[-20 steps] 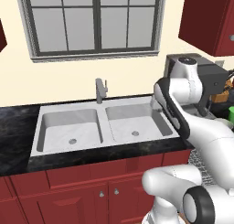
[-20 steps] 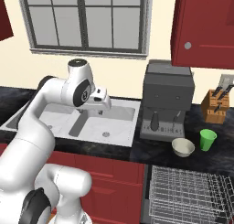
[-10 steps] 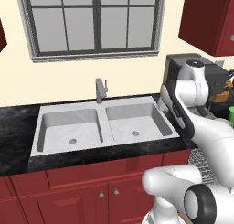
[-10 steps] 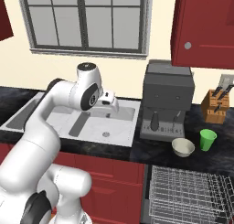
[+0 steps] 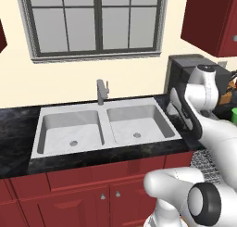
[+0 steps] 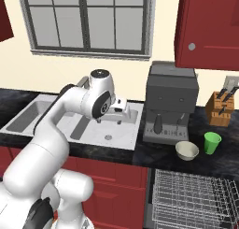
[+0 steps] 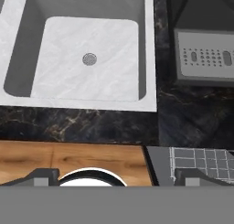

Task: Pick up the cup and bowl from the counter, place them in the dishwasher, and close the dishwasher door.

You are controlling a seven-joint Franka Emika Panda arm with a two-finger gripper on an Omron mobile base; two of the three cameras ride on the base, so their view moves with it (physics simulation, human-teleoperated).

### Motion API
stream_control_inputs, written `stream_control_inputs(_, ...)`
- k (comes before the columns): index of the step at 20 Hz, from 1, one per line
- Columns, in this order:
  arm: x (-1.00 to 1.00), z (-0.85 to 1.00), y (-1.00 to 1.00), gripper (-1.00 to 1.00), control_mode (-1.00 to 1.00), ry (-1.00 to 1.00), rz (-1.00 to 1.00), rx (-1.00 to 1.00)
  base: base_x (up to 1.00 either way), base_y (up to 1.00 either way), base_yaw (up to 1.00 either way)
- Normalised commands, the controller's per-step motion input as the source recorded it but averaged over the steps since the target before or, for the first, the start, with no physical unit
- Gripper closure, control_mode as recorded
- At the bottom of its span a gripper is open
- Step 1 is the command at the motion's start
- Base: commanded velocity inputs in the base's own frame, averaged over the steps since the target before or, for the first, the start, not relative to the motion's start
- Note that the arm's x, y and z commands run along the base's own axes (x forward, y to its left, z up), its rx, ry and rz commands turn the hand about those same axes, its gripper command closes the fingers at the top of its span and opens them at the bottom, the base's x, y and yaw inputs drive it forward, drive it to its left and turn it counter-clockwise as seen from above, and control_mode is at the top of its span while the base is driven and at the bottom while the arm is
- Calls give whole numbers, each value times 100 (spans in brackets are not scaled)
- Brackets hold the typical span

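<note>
green cup (image 6: 212, 143), beside bowl (image 6: 187, 150), near counter (image 6: 205, 161) edge

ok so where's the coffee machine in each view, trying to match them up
Left base view: coffee machine at the right, largely behind the arm.
Right base view: right of centre on the counter, beside the sink.
Hand view: top right corner, showing its drip tray.
Shared landmark: the sink's right basin, directly next to the machine.
</note>
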Motion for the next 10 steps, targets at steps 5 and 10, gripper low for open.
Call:
stream_control_inputs(5,1,-16,-39,-100,-100,0,0,0,0,0,0)
stream_control_inputs(10,2,-11,-36,-100,-100,0,0,0,0,0,0)
